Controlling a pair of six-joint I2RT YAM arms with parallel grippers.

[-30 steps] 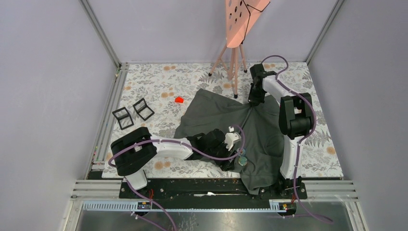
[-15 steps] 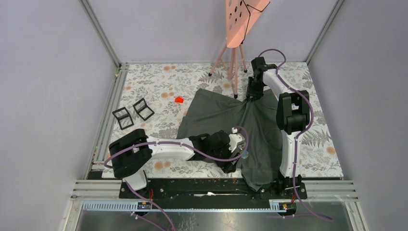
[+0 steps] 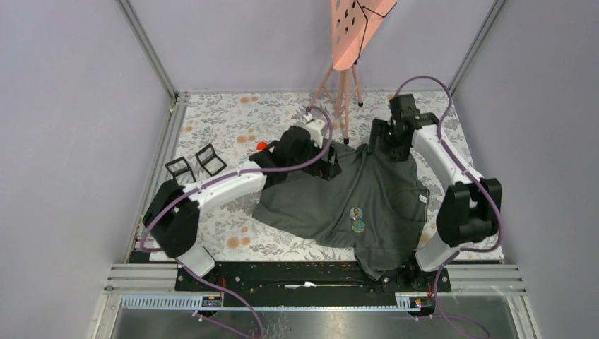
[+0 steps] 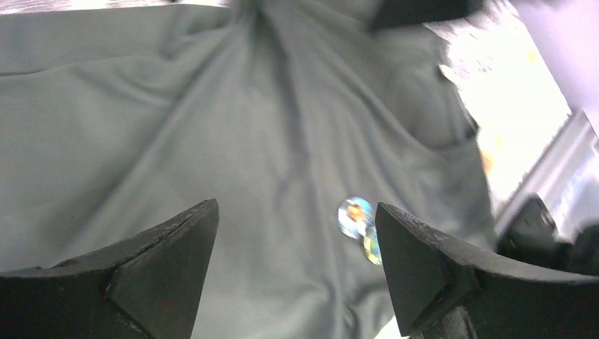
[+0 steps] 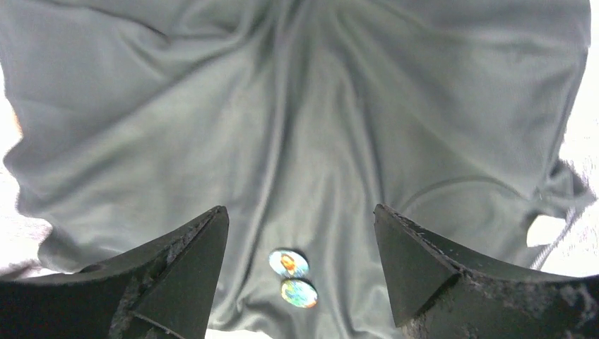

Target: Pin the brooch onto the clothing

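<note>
From above, the T-shirt [image 3: 367, 187] is lying spread on the table [image 3: 226, 120], with 2 round brooches [image 3: 357, 212] resting on it. Left wrist: the left gripper [image 4: 297, 208] is gaping wide, facing fabric, holding nothing. Right wrist: the right gripper [image 5: 300, 210] is likewise gaping, empty.

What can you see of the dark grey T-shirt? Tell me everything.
The dark grey T-shirt is soft-looking matte fabric, lying spread but wrinkled on the floral table, folds fanning from its far edge. Its near corner drapes over the base rail. Two round shiny brooches rest on it, touching each other. The left gripper and right gripper, both open, hang over its far edge.
</note>
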